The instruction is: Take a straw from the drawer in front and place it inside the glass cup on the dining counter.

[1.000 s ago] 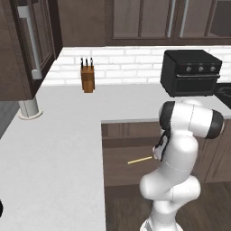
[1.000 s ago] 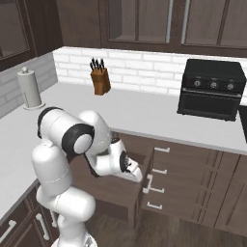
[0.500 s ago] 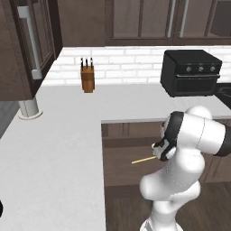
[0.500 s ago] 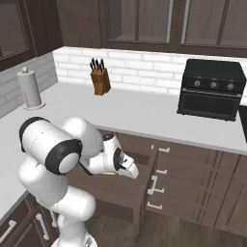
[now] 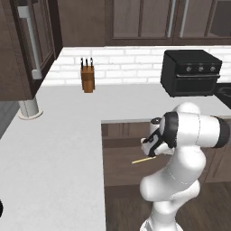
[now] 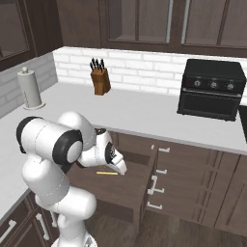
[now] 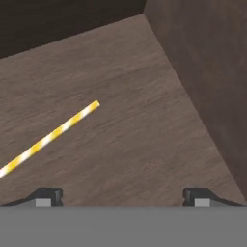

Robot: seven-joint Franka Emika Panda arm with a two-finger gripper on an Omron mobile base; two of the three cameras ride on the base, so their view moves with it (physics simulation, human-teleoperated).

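With the jaws spread wide, the gripper (image 7: 123, 198) is poised above the drawer (image 7: 144, 144), where the straw (image 7: 50, 137) lies flat off to one side; centring over its middle should be ensured before descent

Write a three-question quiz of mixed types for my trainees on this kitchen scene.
1. True or false: the thin yellow-and-white striped straw lies flat on the bottom of the open dark brown wooden drawer.
2. The pincer is: A) open, empty B) shut on the straw.
3. Fill in: the wooden knife block stands on the white ____.

Key: 1 true; 2 A; 3 worktop.
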